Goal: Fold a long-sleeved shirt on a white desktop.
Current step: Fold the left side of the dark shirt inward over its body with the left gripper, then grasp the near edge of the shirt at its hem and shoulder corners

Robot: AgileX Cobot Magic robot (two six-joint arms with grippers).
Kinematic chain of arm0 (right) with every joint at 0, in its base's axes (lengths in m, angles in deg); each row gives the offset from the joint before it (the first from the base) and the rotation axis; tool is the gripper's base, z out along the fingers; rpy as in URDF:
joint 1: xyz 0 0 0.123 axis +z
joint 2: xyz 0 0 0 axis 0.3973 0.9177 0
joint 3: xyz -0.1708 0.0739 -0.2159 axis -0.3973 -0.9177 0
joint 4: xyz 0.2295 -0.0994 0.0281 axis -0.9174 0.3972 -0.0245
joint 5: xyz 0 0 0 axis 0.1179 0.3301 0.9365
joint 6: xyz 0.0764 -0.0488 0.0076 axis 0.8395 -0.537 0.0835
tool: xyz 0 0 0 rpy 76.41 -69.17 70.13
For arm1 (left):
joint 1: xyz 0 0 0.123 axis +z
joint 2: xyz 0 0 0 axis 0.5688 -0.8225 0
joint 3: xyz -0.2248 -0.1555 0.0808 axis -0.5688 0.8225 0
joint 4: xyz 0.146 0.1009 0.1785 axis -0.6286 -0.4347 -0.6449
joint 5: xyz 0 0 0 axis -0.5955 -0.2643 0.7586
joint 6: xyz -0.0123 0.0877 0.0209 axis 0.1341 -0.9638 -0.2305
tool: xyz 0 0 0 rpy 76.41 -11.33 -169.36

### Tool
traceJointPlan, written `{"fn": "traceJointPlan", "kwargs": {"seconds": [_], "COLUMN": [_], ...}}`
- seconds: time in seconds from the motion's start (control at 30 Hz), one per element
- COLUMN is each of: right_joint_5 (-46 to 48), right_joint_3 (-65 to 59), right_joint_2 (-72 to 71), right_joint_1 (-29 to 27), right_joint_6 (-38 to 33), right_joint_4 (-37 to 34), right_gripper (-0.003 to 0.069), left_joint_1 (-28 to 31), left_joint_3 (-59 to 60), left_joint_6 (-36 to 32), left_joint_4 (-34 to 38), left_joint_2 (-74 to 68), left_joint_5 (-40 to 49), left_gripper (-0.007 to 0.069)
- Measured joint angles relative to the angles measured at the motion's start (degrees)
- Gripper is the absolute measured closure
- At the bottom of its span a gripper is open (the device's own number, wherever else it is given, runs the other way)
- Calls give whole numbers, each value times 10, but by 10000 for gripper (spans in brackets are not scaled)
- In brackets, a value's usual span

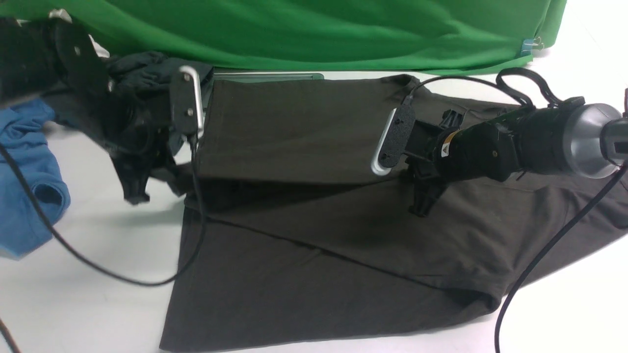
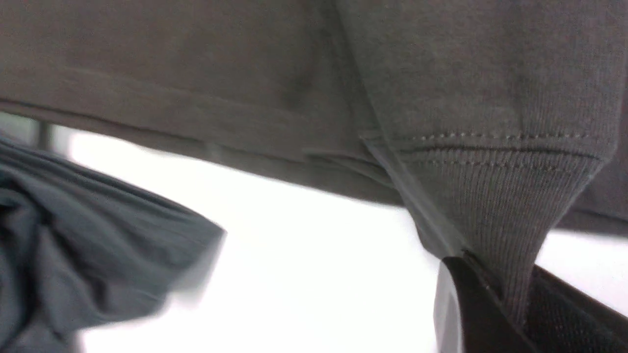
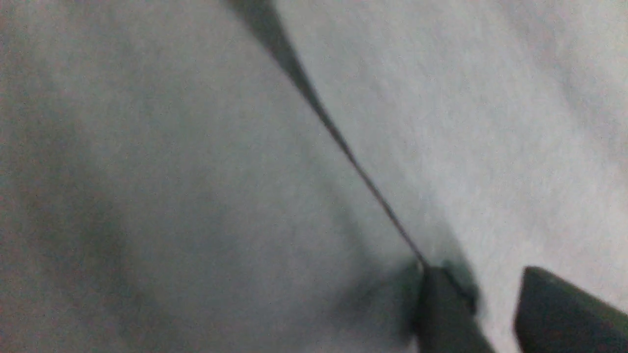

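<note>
The long-sleeved shirt point(image 1: 319, 235) lies spread on the white desktop point(image 1: 98, 304), dark brown, with its far part folded over into a flat panel. My left gripper point(image 1: 140, 189) hovers at the shirt's left edge. In the left wrist view it point(image 2: 510, 299) is shut on the shirt's ribbed cuff point(image 2: 500, 196), which stretches up from the jaws. My right gripper point(image 1: 423, 203) points down onto the shirt's middle right. In the right wrist view it point(image 3: 481, 272) is open, and a fold edge of the shirt point(image 3: 147, 171) runs up to one fingertip point(image 3: 441, 304).
A blue shirt point(image 1: 29, 181) lies bunched at the left edge. A slate-grey garment point(image 1: 142, 68) sits at the back left, behind the left arm. A green cloth backdrop point(image 1: 319, 29) closes off the far side. Black cables point(image 1: 88, 264) trail across the desktop on both sides.
</note>
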Motion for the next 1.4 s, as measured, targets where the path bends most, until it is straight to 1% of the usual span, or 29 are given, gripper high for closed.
{"fn": "traceJointPlan", "kwargs": {"seconds": [0.03,0.07,0.13,0.17,0.2,0.3,0.33,0.4,0.43,0.5,0.53,0.57,0.63,0.67,0.73,0.77,0.83,0.87,0.9,0.97,1.0,1.07,1.13,1.17,1.23,1.27,1.3,1.37,1.4], "right_joint_5": [11,24,46,50,66,87,89,107,119,141,163,167,210,238,259,294,339,343,364,378,378,372,357,355,346,343,340,336,334], "right_joint_3": [0,0,0,0,-1,-1,-1,-1,-1,-1,-1,-1,-1,-1,-1,-1,-1,-1,-5,-19,-26,-50,-73,-75,-93,-99,-110,-118,-121], "right_joint_2": [-3,-10,-23,-28,-53,-104,-108,-157,-182,-212,-236,-240,-275,-293,-304,-320,-338,-340,-353,-372,-378,-395,-403,-404,-405,-405,-405,-405,-405], "right_joint_1": [0,0,0,0,0,0,0,0,0,0,0,0,0,0,0,0,0,0,0,0,0,0,0,0,0,0,0,0,0], "right_joint_6": [1,3,4,5,11,31,34,63,80,109,130,134,181,200,216,242,258,259,265,269,270,271,271,271,272,272,272,272,272], "right_joint_4": [0,0,0,0,0,0,0,0,0,0,0,0,0,0,0,1,0,-1,-4,-10,-13,-20,-23,-23,-25,-25,-25,-26,-26], "right_gripper": [377,305,232,216,166,130,128,123,122,122,122,122,128,145,167,220,277,283,319,351,357,366,369,369,369,369,369,369,369], "left_joint_1": [0,0,0,0,0,0,0,0,0,-1,-6,-9,-35,-56,-75,-112,-147,-150,-170,-188,-191,-197,-197,-197,-197,-197,-197,-197,-197], "left_joint_3": [8,17,25,28,31,34,34,34,34,34,35,35,49,62,74,101,137,137,163,204,219,252,282,288,316,321,340,358,377], "left_joint_6": [5,11,24,27,45,76,81,98,102,107,109,109,109,109,111,127,158,162,187,208,213,216,216,216,216,216,210,193,169], "left_joint_4": [-8,-17,-21,-21,-17,4,6,36,49,63,68,68,68,70,73,77,81,81,80,76,74,63,31,24,-6,-11,-22,-26,-28], "left_joint_2": [0,0,1,1,2,11,12,27,35,52,63,69,111,129,147,177,197,198,206,208,208,209,209,209,209,209,210,210,210], "left_joint_5": [-1,1,5,5,9,20,21,28,31,34,40,42,51,58,68,93,118,118,127,129,127,108,69,61,21,18,0,-20,-44], "left_gripper": [538,518,478,466,400,279,258,134,99,69,74,81,160,244,314,444,545,552,586,589,575,519,424,414,303,284,219,163,114]}}
